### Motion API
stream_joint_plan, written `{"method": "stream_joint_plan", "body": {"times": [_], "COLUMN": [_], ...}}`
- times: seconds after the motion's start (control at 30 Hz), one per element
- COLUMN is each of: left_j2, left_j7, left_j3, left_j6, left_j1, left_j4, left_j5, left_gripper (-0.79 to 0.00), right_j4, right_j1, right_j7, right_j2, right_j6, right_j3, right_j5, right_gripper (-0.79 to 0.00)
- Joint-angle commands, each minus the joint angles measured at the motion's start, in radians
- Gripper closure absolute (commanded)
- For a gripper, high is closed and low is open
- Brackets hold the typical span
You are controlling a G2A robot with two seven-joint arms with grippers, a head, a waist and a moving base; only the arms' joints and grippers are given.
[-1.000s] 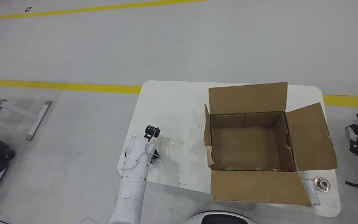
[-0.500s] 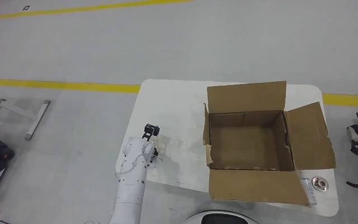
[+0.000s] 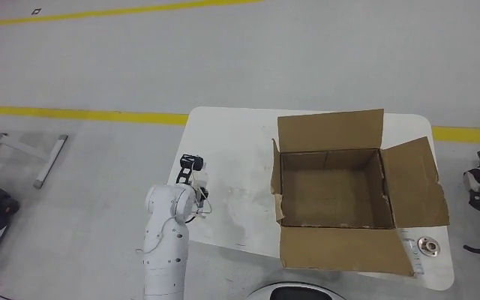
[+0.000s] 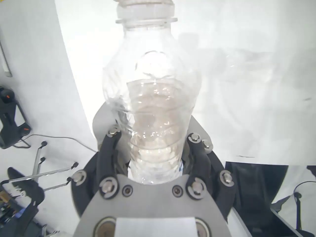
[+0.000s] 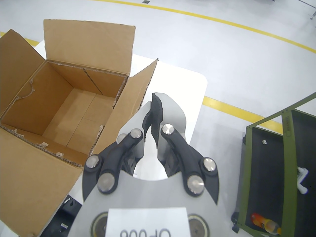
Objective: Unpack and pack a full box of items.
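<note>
A clear plastic bottle (image 4: 150, 75) with a white cap, partly filled with liquid, sits between the fingers of my left gripper (image 4: 153, 136), which is shut on its lower body. In the top view this arm's wrist (image 3: 189, 166) is over the table's left part, well left of the box. The open cardboard box (image 3: 330, 131) stands on the right half of the table, its flaps spread and its inside bare. My right gripper (image 5: 153, 109) is shut on nothing and hovers off the box's right side, past its flap (image 5: 138, 92).
The white table (image 3: 225, 135) has free surface between the left arm and the box. A small round metal part (image 3: 429, 244) lies at the near right corner. A green cart (image 5: 284, 149) holding an orange bottle (image 5: 264, 220) stands on the floor at the right.
My left arm has swung toward the table's left edge, away from the box, and its wrist has turned. The box stays in place.
</note>
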Motion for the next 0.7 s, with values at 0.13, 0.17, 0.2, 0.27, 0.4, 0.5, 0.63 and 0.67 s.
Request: {"method": "stream_joint_plan", "body": {"times": [0.13,0.17,0.2,0.27,0.4,0.5,0.63,0.67], "left_j2": [-0.007,-0.007,-0.008,-0.01,-0.011,-0.011,-0.011,-0.011], "left_j7": [-0.121,-0.132,-0.145,-0.169,-0.172,-0.154,-0.154,-0.154], "left_j3": [0.012,0.02,0.027,0.038,0.088,0.107,0.107,0.107], "left_j6": [0.085,0.094,0.108,0.145,0.166,0.198,0.198,0.198], "left_j1": [0.031,0.03,0.028,0.016,-0.005,-0.007,-0.007,-0.007], "left_j4": [-0.295,-0.327,-0.356,-0.399,-0.46,-0.48,-0.48,-0.48], "left_j5": [-0.23,-0.26,-0.292,-0.367,-0.438,-0.47,-0.47,-0.47], "left_gripper": [0.0,0.0,0.0,0.0,0.0,0.0,0.0,0.0], "right_j4": [0.035,0.041,0.046,0.061,0.077,0.088,0.105,0.113], "right_j1": [0.036,0.04,0.044,0.055,0.078,0.083,0.085,0.086], "right_j7": [-0.012,-0.01,-0.005,0.004,-0.001,0.001,0.051,0.083], "right_j2": [0.004,0.005,0.007,0.01,0.017,0.02,0.025,0.028], "right_j6": [0.012,0.008,-0.002,-0.02,-0.045,-0.056,-0.09,-0.111], "right_j3": [0.012,0.018,0.023,0.034,0.055,0.061,0.063,0.062], "right_j5": [0.013,0.017,0.023,0.037,0.01,0.021,0.101,0.131], "right_gripper": [0.0,-0.071,-0.172,-0.643,-0.785,-0.785,-0.785,-0.785]}}
